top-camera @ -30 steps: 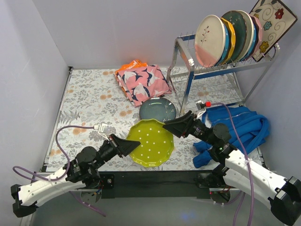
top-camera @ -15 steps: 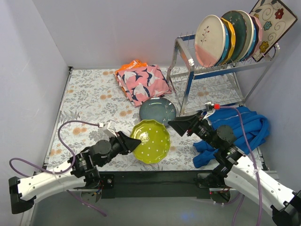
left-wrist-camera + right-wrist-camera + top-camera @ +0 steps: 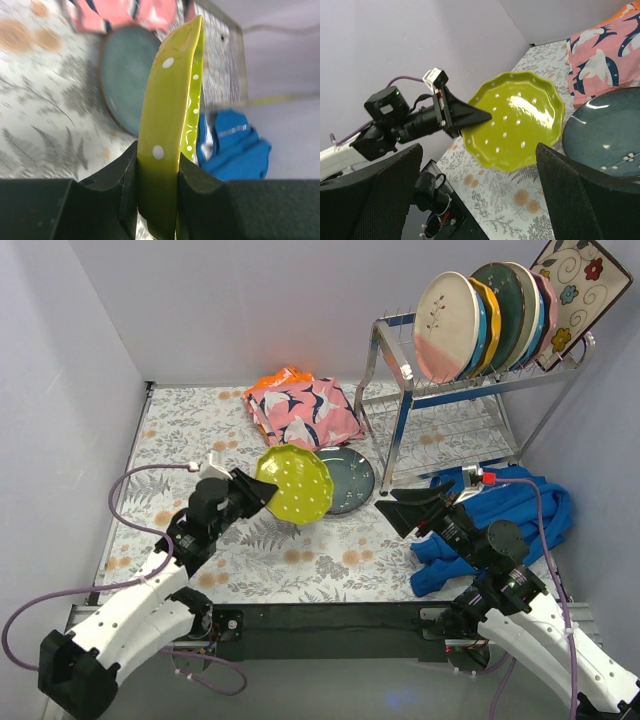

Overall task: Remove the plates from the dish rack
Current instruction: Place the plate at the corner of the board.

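My left gripper is shut on the rim of the dotted lime plate and holds it tilted in the air, beside the left edge of a dark teal plate that lies on the table. The left wrist view shows the lime plate edge-on between my pads. My right gripper is open and empty, to the right of both plates; its view shows the lime plate ahead. The dish rack stands at the back right. It holds a cream-pink plate, several round plates and a square floral plate.
A pink bird-print cloth lies behind the teal plate. A blue garment lies by the rack's legs, under my right arm. Grey walls close in left, back and right.
My left gripper has lowered the lime plate a little and carried it back and left. My right gripper has drawn away from the plate to the right.
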`<state>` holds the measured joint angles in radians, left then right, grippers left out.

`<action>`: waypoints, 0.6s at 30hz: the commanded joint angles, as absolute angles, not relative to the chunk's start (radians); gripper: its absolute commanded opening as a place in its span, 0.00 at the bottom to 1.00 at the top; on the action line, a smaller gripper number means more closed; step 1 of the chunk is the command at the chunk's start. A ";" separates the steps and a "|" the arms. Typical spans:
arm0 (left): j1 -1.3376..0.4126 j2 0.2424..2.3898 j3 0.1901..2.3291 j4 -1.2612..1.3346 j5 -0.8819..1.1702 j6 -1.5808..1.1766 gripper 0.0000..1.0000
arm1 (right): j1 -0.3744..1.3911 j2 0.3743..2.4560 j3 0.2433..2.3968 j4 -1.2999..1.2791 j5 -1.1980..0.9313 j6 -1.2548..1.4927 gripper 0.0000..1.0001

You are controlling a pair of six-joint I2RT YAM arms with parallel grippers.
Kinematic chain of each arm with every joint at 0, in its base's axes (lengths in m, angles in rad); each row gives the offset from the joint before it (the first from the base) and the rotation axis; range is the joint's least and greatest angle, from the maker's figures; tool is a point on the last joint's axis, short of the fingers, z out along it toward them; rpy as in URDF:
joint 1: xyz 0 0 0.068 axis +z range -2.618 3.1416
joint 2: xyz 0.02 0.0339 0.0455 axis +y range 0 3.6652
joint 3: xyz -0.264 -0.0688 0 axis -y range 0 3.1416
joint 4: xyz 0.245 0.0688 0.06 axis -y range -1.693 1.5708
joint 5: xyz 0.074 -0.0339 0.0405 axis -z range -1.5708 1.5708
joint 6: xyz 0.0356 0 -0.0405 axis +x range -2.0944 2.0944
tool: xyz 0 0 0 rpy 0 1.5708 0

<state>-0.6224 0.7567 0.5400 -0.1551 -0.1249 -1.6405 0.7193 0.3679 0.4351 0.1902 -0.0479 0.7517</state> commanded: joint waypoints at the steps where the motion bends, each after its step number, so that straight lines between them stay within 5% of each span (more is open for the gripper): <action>1: -0.372 0.794 0.649 0.074 0.146 -1.687 0.00 | 0.715 0.342 0.440 0.160 -0.060 0.713 0.98; 9: 0.139 1.067 0.696 0.348 0.451 -1.857 0.00 | 0.715 0.357 0.430 0.123 -0.129 0.649 0.98; 18: 0.319 1.377 0.827 0.538 0.448 -1.890 0.00 | 0.715 0.380 0.426 0.124 -0.158 0.581 0.98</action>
<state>0.2844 1.3148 0.7143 0.3012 0.3832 -1.8301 0.7189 0.3687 0.4278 0.1020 -0.1337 0.6224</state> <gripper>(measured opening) 0.240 0.983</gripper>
